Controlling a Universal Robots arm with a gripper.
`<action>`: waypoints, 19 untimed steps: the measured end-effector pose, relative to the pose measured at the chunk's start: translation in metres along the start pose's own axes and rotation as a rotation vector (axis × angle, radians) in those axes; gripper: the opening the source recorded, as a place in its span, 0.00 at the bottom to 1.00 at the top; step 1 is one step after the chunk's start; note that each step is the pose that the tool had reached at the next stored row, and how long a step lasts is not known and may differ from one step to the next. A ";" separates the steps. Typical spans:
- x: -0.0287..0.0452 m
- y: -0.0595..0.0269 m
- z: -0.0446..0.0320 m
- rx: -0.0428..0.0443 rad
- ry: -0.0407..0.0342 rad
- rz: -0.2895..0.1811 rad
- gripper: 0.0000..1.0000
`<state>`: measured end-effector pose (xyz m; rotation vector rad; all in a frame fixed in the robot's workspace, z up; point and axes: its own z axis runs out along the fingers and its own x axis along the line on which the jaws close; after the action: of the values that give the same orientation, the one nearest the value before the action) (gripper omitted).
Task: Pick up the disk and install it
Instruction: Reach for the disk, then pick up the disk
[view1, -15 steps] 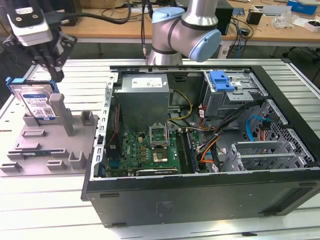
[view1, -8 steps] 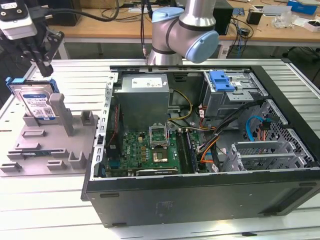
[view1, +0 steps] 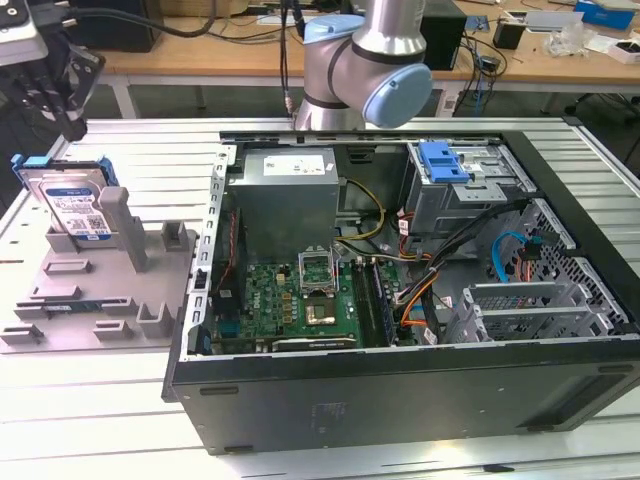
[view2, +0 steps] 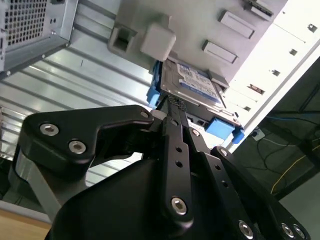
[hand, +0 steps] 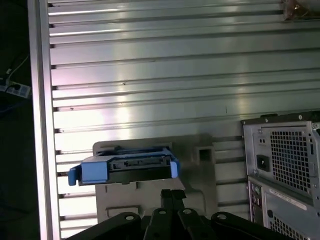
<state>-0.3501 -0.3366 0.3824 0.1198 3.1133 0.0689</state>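
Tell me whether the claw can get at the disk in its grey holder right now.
Probably yes. The claw hangs close above the disk, which stands exposed in the grey holder with nothing between them; its shut jaws would need to open first.

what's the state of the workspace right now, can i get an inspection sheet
surface: ribbed metal table, carrying a grey fixture and an open computer case
job's things: disk propped in the grey fixture, not gripped; drive cage in the case has no disk in it
clutter: small items on the wooden bench behind
grippers: gripper shut, hovering above the disk, holding nothing
cables: coloured wires and a blue cable inside the case
surroundings: arm base behind the case
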 end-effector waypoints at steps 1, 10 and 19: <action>0.0034 0.0025 0.0003 0.0000 0.0000 0.000 0.11; 0.0206 0.0148 0.0017 0.0001 0.0001 0.003 0.11; 0.0205 0.0150 0.0018 0.0004 0.0002 0.006 0.11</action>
<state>-0.3694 -0.3201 0.3809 0.1286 3.1134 0.0683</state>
